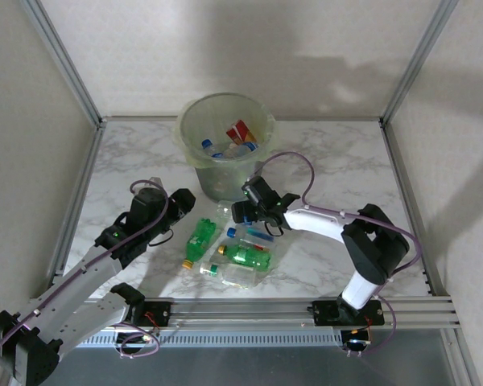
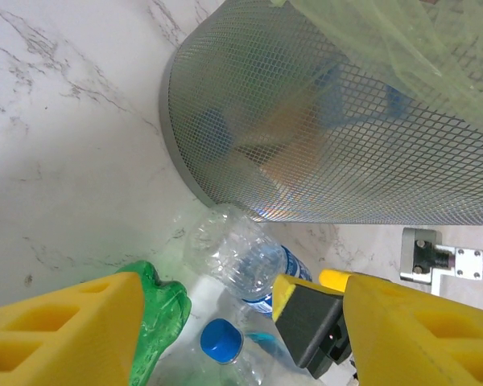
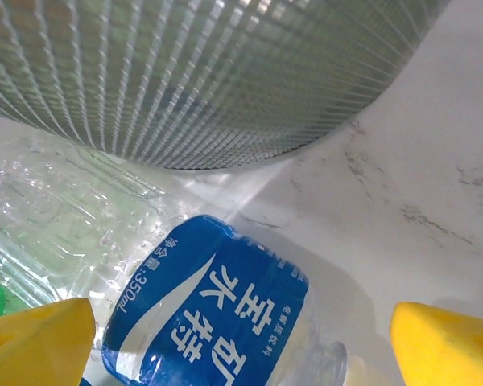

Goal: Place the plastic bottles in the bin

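The table carries the bin at far centre, with loose bottles just before it. The right end effector gapes astride the blue-labelled bottle. The left end effector hangs open nearby. Advise closing squarely on the label.

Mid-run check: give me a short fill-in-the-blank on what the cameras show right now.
1. The bin stands ____ on the table, with bottles already inside it.
2. The clear bottle between the open right gripper fingers carries a ____ label.
3. The coloured bottle beside the open left gripper is ____.

Missing words: upright; blue; green.
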Action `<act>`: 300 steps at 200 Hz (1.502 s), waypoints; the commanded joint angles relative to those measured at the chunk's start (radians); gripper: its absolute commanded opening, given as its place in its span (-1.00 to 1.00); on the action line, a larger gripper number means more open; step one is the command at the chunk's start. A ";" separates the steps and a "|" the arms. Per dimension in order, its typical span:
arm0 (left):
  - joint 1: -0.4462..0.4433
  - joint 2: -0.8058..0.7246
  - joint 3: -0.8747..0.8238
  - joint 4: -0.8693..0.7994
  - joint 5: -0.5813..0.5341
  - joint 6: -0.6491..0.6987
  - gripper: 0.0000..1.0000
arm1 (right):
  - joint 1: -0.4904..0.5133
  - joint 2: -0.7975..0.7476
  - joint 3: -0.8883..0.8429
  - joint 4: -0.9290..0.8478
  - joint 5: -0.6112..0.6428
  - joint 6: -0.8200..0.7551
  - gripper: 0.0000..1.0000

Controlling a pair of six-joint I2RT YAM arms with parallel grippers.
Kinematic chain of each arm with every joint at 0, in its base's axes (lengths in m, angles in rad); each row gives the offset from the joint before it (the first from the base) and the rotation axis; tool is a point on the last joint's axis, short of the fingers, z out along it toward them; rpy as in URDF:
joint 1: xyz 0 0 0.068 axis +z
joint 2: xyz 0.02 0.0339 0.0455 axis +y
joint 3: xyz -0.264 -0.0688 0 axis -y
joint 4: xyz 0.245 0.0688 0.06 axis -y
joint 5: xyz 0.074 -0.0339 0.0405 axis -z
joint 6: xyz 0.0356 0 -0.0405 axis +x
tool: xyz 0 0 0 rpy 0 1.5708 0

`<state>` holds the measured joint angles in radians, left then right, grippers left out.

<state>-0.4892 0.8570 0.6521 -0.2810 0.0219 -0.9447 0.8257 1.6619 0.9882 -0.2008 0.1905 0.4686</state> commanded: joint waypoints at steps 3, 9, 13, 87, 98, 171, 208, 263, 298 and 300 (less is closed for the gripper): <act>0.015 -0.019 -0.011 0.012 -0.011 -0.014 0.33 | 0.002 -0.049 -0.063 -0.098 0.070 0.038 0.86; 0.015 -0.019 -0.012 0.013 -0.011 -0.014 0.33 | 0.001 -0.061 -0.074 -0.100 0.072 0.043 0.87; 0.015 -0.019 -0.012 0.013 -0.010 -0.014 0.32 | -0.001 -0.069 -0.080 -0.101 0.072 0.046 0.87; 0.026 -0.009 -0.012 0.024 0.001 -0.017 0.33 | -0.058 -0.199 -0.164 -0.157 0.075 0.085 0.87; 0.028 -0.007 -0.012 0.025 0.001 -0.017 0.32 | -0.066 -0.210 -0.172 -0.165 0.067 0.087 0.88; 0.037 0.004 -0.009 0.026 0.007 -0.016 0.33 | -0.088 -0.292 -0.189 -0.097 -0.059 0.021 0.98; 0.040 0.004 -0.006 0.022 0.007 -0.017 0.34 | -0.089 -0.230 -0.162 -0.045 -0.072 -0.047 0.97; 0.050 -0.011 -0.009 -0.001 0.004 -0.010 0.36 | -0.090 -0.125 -0.118 -0.010 -0.020 -0.099 0.98; 0.055 -0.012 -0.018 -0.003 0.007 -0.012 0.38 | -0.090 -0.085 -0.121 -0.001 -0.036 -0.107 0.97; 0.056 -0.012 -0.018 -0.002 0.008 -0.012 0.38 | -0.091 -0.086 -0.123 0.001 -0.039 -0.107 0.97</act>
<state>-0.4461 0.8589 0.6521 -0.2733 0.0296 -0.9474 0.7399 1.5532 0.8490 -0.2207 0.1410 0.3855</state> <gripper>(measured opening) 0.688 0.987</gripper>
